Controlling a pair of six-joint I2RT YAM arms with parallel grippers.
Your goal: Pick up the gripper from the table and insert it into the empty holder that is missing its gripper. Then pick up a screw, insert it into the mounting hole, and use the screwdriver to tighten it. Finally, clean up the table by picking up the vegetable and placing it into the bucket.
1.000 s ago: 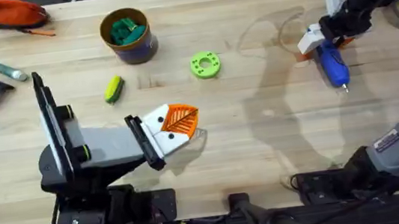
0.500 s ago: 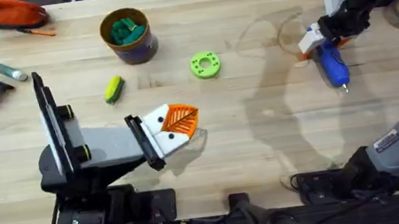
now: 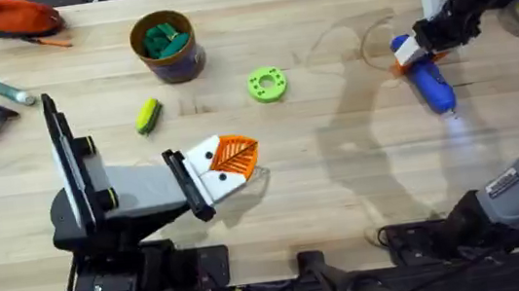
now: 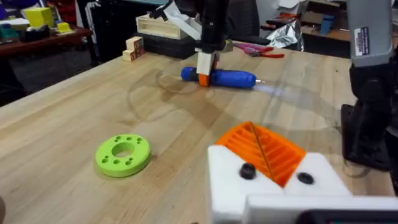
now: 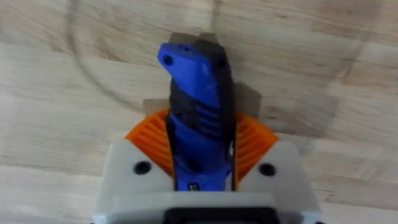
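Landmark = green ring (image 3: 266,84), mid-table. Far to its left & beyond: bucket (image 3: 167,46) w/ green bits inside. Nearer on that side: yellow vegetable (image 3: 146,116), lying flat. Just this side of the ring: my left pincer (image 3: 232,163), held above the wood w/ its orange pads together, nothing between them. Well to the ring's right: my right pincer (image 3: 413,53), clamped on the blue screwdriver (image 3: 431,85), metal tip pointing toward my bases.
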